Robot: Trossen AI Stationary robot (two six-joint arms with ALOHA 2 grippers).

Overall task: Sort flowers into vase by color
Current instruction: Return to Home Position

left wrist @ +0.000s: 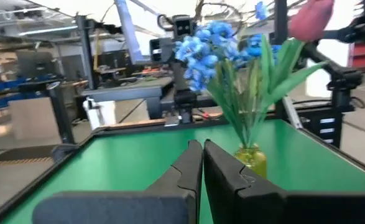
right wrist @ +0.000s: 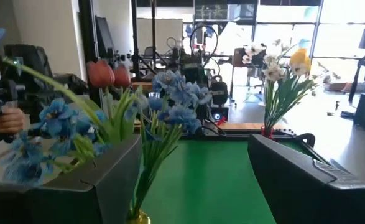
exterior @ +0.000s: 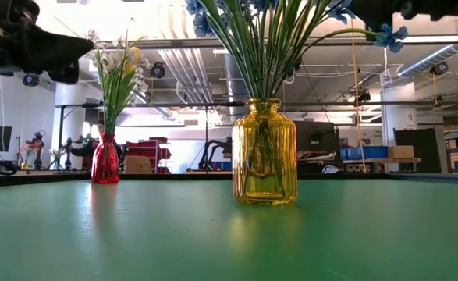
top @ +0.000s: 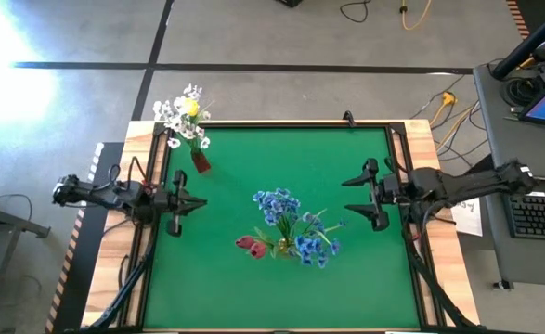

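Note:
A yellow glass vase (exterior: 264,152) stands near the table's middle. It holds blue flowers (top: 286,218) and red-pink tulips (top: 251,246), stems down in its neck. A red vase (exterior: 105,160) at the far left holds white blossoms and a yellow tulip (top: 184,116). My left gripper (top: 203,204) hovers shut at the left edge and points level toward the yellow vase (left wrist: 252,158). My right gripper (top: 348,196) hovers open at the right side, level, with nothing between its fingers. It faces the blue flowers (right wrist: 176,99) and the red vase (right wrist: 268,132).
Black rails (top: 413,139) frame the green mat. A small clamp (top: 348,119) sits on the far edge. A desk with a keyboard (top: 539,213) stands beyond the right edge. Bare green mat (top: 281,297) lies along the near side.

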